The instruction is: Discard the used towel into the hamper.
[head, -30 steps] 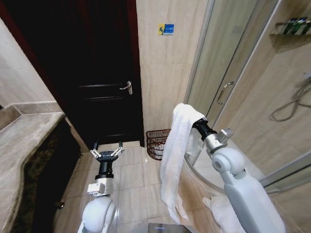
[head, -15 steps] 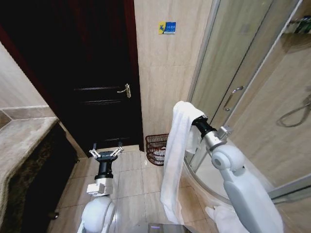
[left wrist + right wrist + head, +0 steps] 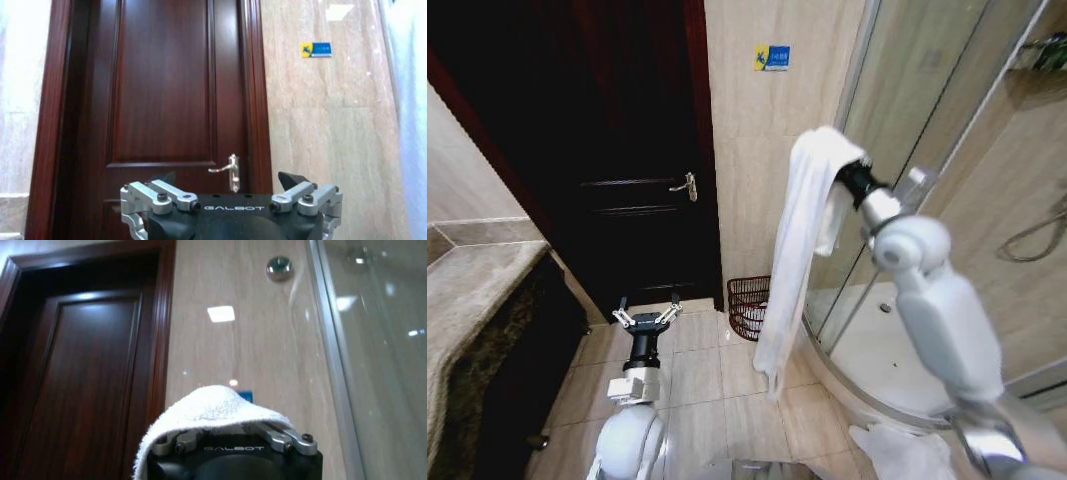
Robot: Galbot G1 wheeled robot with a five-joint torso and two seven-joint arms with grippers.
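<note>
- Up near the glass shower door [image 3: 897, 130], the right hand [image 3: 845, 172] is clamped on a long white terry towel [image 3: 795, 250] that drapes over it and hangs toward the tiled floor [image 3: 702, 380]
- Below, the small dark red-brown woven hamper [image 3: 745, 303] sits on the floor by the wall, beside the dark wooden door [image 3: 617, 150]
- The left hand [image 3: 645, 318] waits low, its fingers spread wide and empty
- Risk, as I judge it: the towel's trailing end hangs close by the hamper rim, so a release from this height could drape it over the edge or spill it onto the floor

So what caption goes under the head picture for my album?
Right gripper holds a white towel high, hamper on the floor beyond, left gripper open and low.
</note>
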